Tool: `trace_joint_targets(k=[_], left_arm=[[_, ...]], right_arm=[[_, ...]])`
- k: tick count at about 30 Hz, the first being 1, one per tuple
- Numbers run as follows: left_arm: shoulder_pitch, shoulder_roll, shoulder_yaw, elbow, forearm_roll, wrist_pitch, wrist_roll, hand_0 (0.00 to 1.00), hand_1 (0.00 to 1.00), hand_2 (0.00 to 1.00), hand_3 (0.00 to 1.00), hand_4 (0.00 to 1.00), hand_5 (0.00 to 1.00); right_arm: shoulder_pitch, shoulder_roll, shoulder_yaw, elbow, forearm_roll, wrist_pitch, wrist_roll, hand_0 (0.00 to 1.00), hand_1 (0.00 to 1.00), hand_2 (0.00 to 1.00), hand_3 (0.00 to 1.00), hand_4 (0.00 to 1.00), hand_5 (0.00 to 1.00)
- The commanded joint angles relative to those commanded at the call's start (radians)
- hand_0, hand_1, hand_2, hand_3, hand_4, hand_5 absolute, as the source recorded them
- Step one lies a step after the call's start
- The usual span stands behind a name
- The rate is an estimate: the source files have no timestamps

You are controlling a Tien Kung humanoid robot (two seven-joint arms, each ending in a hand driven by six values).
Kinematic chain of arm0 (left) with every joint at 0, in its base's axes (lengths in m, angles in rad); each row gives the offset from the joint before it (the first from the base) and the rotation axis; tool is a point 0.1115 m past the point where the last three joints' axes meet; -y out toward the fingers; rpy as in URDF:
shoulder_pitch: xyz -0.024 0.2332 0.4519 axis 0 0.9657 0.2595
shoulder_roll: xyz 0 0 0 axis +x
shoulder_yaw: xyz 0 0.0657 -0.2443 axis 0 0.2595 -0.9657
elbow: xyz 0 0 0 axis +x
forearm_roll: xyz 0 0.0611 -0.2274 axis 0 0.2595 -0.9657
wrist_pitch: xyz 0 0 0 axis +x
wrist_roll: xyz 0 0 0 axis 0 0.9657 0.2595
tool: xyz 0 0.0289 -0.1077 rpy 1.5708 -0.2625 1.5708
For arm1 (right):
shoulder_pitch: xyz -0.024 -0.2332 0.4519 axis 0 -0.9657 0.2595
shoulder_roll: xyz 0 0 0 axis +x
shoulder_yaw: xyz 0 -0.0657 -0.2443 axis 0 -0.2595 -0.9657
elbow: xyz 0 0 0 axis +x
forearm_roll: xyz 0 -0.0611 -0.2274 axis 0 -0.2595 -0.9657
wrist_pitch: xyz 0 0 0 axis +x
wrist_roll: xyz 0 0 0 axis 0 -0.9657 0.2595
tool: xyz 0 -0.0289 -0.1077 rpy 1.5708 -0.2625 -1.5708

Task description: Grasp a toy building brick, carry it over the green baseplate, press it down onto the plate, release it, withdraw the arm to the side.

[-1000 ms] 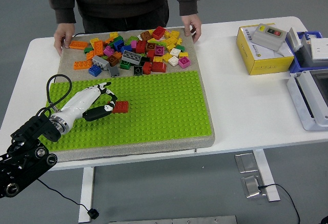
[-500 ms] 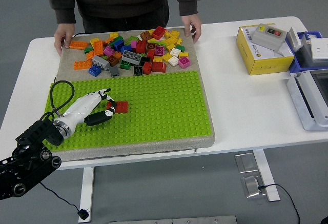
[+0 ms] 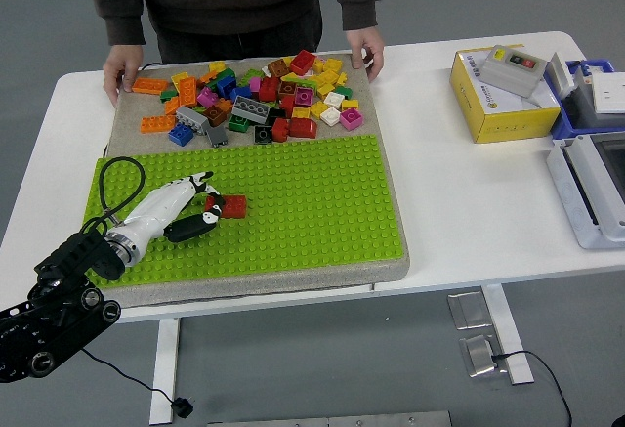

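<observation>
Where the baseplate (image 3: 322, 212) runs wide and bare to the right of the left hand (image 3: 191, 210), fingers pinched on a small red brick (image 3: 232, 206) sitting on its left part, loose bricks (image 3: 254, 100) heaped beyond its far edge, a person's hands (image 3: 122, 65) resting on the mat's (image 3: 146, 139) far corners.

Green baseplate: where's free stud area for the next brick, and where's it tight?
Most of the green baseplate is bare: everything right of the red brick to the right edge, plus the near strip. The left end is occupied by the left hand, closed on the red brick, and its cable. The brick pile crowds the grey mat beyond the far edge.
</observation>
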Motion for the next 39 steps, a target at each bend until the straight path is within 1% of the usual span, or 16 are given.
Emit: trace_joint_targets(k=[14, 29, 34, 39], left_arm=[[-0.002, 0.000, -0.009, 0.005, 0.007, -0.005, 0.010, 0.998, 0.998, 0.998, 0.633, 0.327, 0.806], [0.017, 0.002, -0.020, -0.004, 0.012, 0.001, 0.009, 0.998, 0.998, 0.998, 0.629, 0.324, 0.792], [0.034, -0.004, -0.042, 0.000, 0.018, 0.008, 0.009, 0.998, 0.998, 0.998, 0.629, 0.324, 0.787], [0.060, -0.011, -0.068, -0.003, 0.045, 0.026, 0.004, 0.998, 0.998, 0.998, 0.633, 0.325, 0.784]], right_arm=[[0.003, 0.001, -0.009, -0.001, 0.017, 0.003, 0.008, 0.652, 0.594, 0.527, 0.697, 0.447, 0.977], [0.001, 0.001, -0.023, -0.002, 0.039, 0.010, 0.014, 0.652, 0.594, 0.530, 0.697, 0.448, 0.978], [0.000, 0.002, -0.025, -0.002, 0.039, 0.013, 0.014, 0.651, 0.595, 0.532, 0.696, 0.448, 0.977], [-0.002, 0.003, -0.026, -0.002, 0.040, 0.015, 0.013, 0.653, 0.595, 0.532, 0.695, 0.450, 0.978]])
